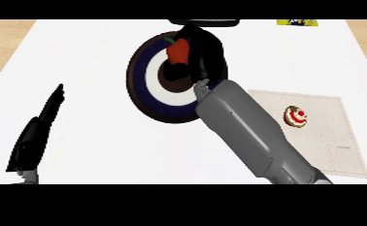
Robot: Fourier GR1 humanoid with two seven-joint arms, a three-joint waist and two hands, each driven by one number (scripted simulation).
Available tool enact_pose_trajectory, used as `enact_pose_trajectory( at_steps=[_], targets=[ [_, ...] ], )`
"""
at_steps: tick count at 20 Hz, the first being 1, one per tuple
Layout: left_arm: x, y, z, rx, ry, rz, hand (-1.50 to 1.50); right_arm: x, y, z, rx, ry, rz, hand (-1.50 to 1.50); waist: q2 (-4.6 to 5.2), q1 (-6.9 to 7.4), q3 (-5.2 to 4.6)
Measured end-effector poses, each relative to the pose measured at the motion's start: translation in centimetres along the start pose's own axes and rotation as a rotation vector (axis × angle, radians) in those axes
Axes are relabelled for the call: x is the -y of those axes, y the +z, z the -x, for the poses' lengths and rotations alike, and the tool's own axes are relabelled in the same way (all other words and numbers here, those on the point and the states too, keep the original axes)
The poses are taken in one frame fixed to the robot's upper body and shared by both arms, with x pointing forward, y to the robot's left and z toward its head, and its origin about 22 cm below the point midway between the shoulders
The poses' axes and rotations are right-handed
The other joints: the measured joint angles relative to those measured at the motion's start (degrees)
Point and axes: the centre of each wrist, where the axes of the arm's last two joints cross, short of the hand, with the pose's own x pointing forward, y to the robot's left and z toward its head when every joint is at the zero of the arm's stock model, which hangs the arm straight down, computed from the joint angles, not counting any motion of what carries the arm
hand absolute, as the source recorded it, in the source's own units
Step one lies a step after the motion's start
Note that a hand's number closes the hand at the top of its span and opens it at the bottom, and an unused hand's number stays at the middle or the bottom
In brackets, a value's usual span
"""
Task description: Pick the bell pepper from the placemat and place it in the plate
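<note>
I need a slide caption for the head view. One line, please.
Right hand holds the red pepper over the plate; a cupcake sits on the placemat; left hand rests.

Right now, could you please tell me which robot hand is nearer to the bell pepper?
Right. The right robot hand curls round the bell pepper above the plate; the left robot hand rests open, far off at the lower left.
</note>
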Motion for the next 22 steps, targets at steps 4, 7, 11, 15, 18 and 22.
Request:
enact_pose_trajectory(
  at_steps=[4, 7, 11, 15, 18, 22],
  targets=[
    [-0.1, -0.5, -0.5, 0.003, 0.000, -0.003, 0.00, -1.2, -1.0, 0.3, -0.063, -0.032, -0.009, -1.50, -0.01, 0.17, 0.01],
    [0.7, 0.0, -0.4, 0.004, 0.004, 0.002, 0.00, -1.6, -1.8, 0.6, -0.063, -0.065, 0.016, -1.50, 0.01, 0.24, 0.01],
    [0.5, 0.0, -0.6, -0.002, 0.004, -0.001, 0.00, -1.7, -1.6, 1.2, -0.033, -0.173, 0.094, -1.50, -0.09, -0.20, 0.04],
    [0.3, 0.5, -0.2, -0.017, 0.007, -0.015, 0.00, -0.8, -2.1, 1.3, -0.036, -0.293, 0.206, -1.50, -0.35, -1.19, 0.04],
    [-0.6, 0.5, 0.4, -0.030, 0.003, -0.034, 0.00, 0.0, -2.1, 2.8, -0.067, -0.367, 0.271, -1.50, -0.55, -2.31, 0.04],
    [-1.0, 0.8, 0.3, -0.037, 0.004, -0.038, 0.00, 1.6, -1.0, 5.2, -0.086, -0.501, 0.342, -1.50, -0.70, -3.07, 0.11]
  ],
)
